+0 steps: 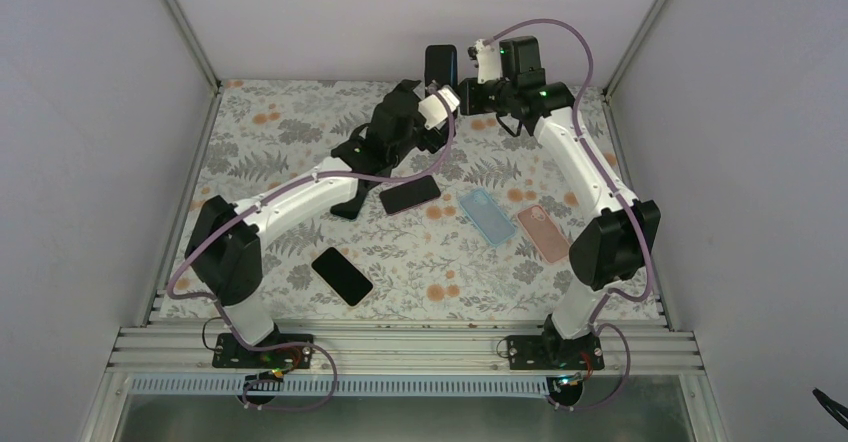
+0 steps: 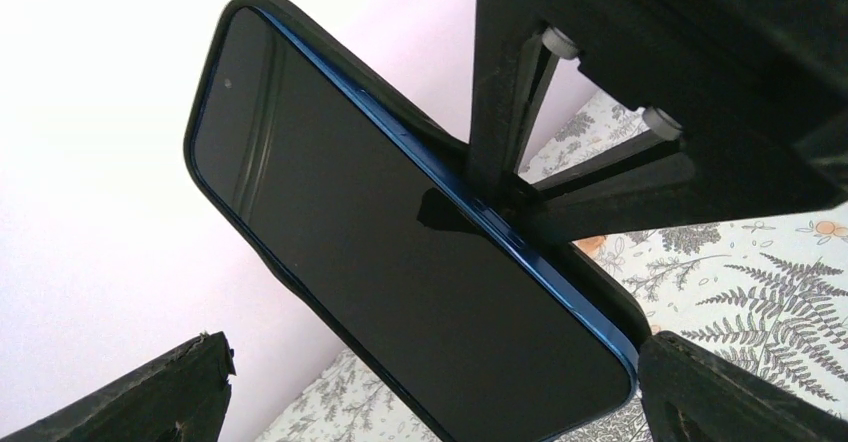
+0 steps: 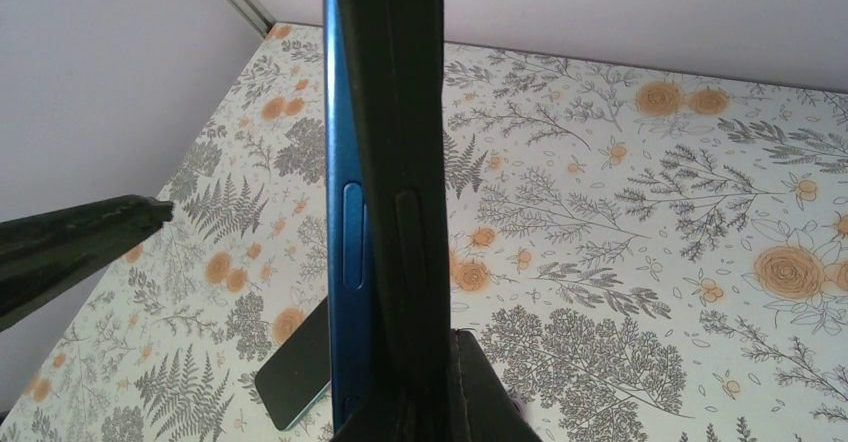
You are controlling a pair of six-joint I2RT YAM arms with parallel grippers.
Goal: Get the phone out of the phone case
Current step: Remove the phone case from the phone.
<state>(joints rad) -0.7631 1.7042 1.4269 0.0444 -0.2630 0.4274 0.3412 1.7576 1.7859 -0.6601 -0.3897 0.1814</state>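
Observation:
A phone with a blue frame (image 2: pixel 400 252) sits in a black case (image 1: pixel 440 66) and is held upright above the table's far edge. My right gripper (image 1: pixel 465 97) is shut on the case at its lower part (image 3: pixel 440 402). Seen edge-on in the right wrist view, the blue side (image 3: pixel 350 212) stands out beside the case wall (image 3: pixel 405 162), so the phone is partly out along that side. My left gripper (image 2: pixel 437 382) is open, with its fingers (image 2: pixel 720 392) either side of the phone's lower end. It also shows in the top view (image 1: pixel 437 89).
On the floral table (image 1: pixel 300 132) lie a black phone (image 1: pixel 410 194), also seen in the right wrist view (image 3: pixel 295 372), a second black phone (image 1: pixel 342 275), a blue clear case (image 1: pixel 485 215), a pink case (image 1: pixel 543 232) and a black object (image 1: pixel 350 205) under my left arm.

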